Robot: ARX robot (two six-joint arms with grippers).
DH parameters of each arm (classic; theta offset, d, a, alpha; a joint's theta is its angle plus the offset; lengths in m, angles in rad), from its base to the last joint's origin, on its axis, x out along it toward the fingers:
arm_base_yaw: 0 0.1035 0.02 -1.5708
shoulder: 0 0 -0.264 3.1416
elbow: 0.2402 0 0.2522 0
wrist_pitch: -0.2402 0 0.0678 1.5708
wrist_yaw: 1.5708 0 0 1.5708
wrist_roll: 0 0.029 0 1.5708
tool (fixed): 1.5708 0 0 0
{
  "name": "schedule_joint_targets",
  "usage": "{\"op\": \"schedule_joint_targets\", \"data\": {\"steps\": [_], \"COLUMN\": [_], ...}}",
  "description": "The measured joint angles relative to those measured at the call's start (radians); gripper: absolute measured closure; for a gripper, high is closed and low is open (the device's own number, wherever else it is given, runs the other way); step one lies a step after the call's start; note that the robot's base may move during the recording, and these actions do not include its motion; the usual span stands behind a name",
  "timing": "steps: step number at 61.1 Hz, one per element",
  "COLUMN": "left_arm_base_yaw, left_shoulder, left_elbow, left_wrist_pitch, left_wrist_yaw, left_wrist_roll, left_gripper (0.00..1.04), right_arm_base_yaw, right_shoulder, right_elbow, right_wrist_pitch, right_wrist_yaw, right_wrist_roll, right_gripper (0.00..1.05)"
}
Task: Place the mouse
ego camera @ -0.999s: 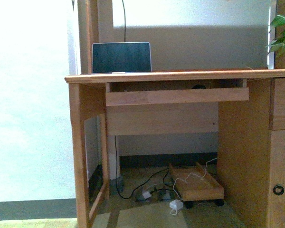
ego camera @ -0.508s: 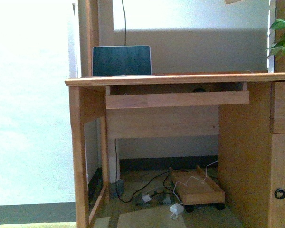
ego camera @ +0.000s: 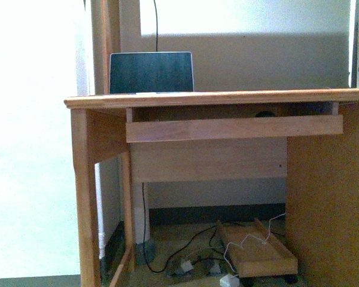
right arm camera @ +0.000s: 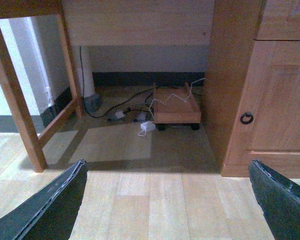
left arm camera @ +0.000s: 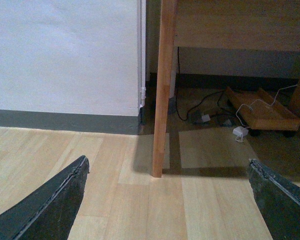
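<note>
In the front view a small dark domed shape [ego camera: 264, 113] peeks over the front rail of the pull-out tray [ego camera: 233, 128] under the desk top; it looks like the mouse, mostly hidden. Neither arm shows in the front view. My left gripper [left arm camera: 167, 200] is open and empty, low over the wooden floor near the desk's left leg [left arm camera: 162, 100]. Its dark fingers [left arm camera: 50, 205] stand wide apart. My right gripper [right arm camera: 167, 200] is open and empty over the floor in front of the desk's knee space. The mouse shows in neither wrist view.
A laptop [ego camera: 151, 72] stands open on the wooden desk [ego camera: 215, 97]. Under the desk lie cables and a low wheeled wooden tray [ego camera: 257, 251]. A cupboard door with a ring handle [right arm camera: 246, 118] stands at the right. A white wall [left arm camera: 65, 55] is left of the desk.
The front view has closed in on the desk: the desk and tray look larger and the drawer and plant at the right have slid almost out of frame.
</note>
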Motion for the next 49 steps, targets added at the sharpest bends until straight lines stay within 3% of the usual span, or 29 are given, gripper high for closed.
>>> {"op": "schedule_joint_targets", "data": {"steps": [49], "left_arm_base_yaw": [0.000], "left_shoulder": [0.000], "left_elbow": [0.000], "left_wrist_pitch": [0.000], "left_wrist_yaw": [0.000], "left_wrist_roll": [0.000], "left_gripper": [0.08], "right_arm_base_yaw": [0.000], "right_shoulder": [0.001], "right_elbow": [0.000], "right_wrist_pitch": [0.000], "right_wrist_yaw": [0.000], "right_wrist_roll": [0.000], "right_gripper": [0.07]}}
